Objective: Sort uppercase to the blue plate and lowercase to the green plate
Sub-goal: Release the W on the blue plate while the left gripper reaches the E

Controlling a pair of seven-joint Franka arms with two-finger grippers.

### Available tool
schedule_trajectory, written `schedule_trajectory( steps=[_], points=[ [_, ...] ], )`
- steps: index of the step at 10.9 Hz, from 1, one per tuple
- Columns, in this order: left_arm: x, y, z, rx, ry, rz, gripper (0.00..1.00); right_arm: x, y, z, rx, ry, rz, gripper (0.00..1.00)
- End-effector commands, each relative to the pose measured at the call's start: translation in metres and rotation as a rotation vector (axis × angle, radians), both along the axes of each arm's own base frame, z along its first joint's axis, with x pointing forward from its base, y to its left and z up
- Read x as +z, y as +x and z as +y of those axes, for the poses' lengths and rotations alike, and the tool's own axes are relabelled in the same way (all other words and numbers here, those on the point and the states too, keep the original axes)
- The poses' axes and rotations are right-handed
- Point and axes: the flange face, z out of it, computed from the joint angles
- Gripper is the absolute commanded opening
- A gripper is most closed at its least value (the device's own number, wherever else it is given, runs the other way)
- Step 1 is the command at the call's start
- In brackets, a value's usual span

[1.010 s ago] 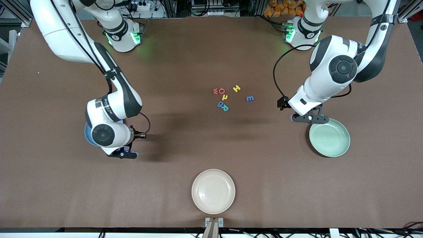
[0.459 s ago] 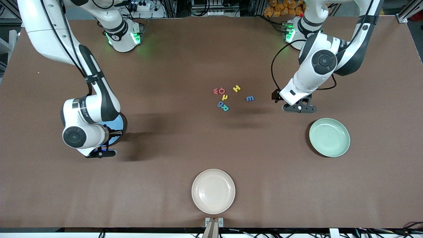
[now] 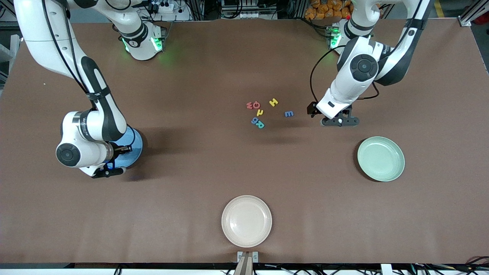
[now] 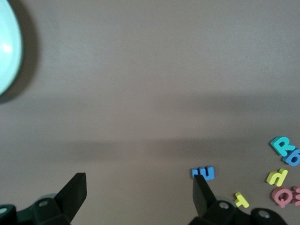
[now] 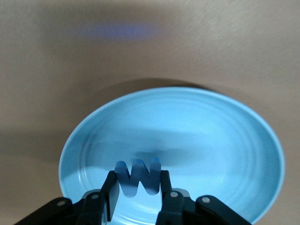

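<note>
Right gripper (image 5: 138, 199) pinches the blue W (image 5: 138, 177) upright over the blue plate (image 5: 225, 136), lined up to drop a capital where it belongs. Left gripper (image 4: 138, 192) hangs spread wide over bare counter (image 3: 214, 160) next to the small blue lowercase letter (image 4: 203, 173), likely next for the green plate (image 3: 381, 159). Remaining letters (image 3: 261, 112) sit clustered mid-counter. Cream plate (image 3: 246, 220) isn't part of the sort.

From my front view the right arm covers most of the blue plate (image 3: 134, 147), and the right gripper (image 3: 108, 172) shows only edge-on. The left wrist view cuts off the green plate (image 4: 8, 51) and a red letter (image 4: 297, 196) at its edges. The clustered letters (image 3: 259, 114) are too small to read surely.
</note>
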Motion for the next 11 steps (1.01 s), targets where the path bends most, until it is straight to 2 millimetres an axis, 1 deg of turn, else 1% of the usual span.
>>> schedule_trajectory(
  steps=[1,2,4,5,7,8,9,10,11],
  points=[
    [-0.023,-0.026,-0.021,0.078,-0.028,-0.014,1.0,0.001,-0.012,-0.007,-0.018,0.093,0.006,0.3],
    [-0.027,-0.032,-0.034,0.085,-0.033,-0.013,1.0,-0.001,-0.014,-0.007,-0.02,0.108,0.015,0.3],
    [-0.041,-0.037,-0.047,0.098,-0.044,-0.001,1.0,-0.003,-0.016,-0.007,-0.02,0.11,0.024,0.34],
    [-0.05,-0.039,-0.052,0.118,-0.057,0.0,1.0,-0.002,-0.017,-0.006,-0.027,0.115,0.028,0.37],
    [-0.067,-0.042,-0.059,0.117,-0.072,0.012,1.0,-0.003,-0.018,-0.004,-0.053,0.142,0.038,0.37],
    [-0.069,-0.047,-0.065,0.102,-0.072,0.014,1.0,-0.004,-0.019,-0.003,-0.056,0.146,0.045,0.37],
    [-0.073,-0.047,-0.065,0.103,-0.072,0.023,1.0,-0.003,-0.019,-0.003,-0.057,0.146,0.05,0.57],
    [-0.077,-0.049,-0.067,0.097,-0.071,0.028,1.0,-0.003,-0.019,-0.002,-0.056,0.146,0.05,0.63],
    [-0.081,-0.051,-0.069,0.076,-0.064,0.025,1.0,-0.003,-0.019,-0.002,-0.059,0.145,0.051,0.63]
  ],
)
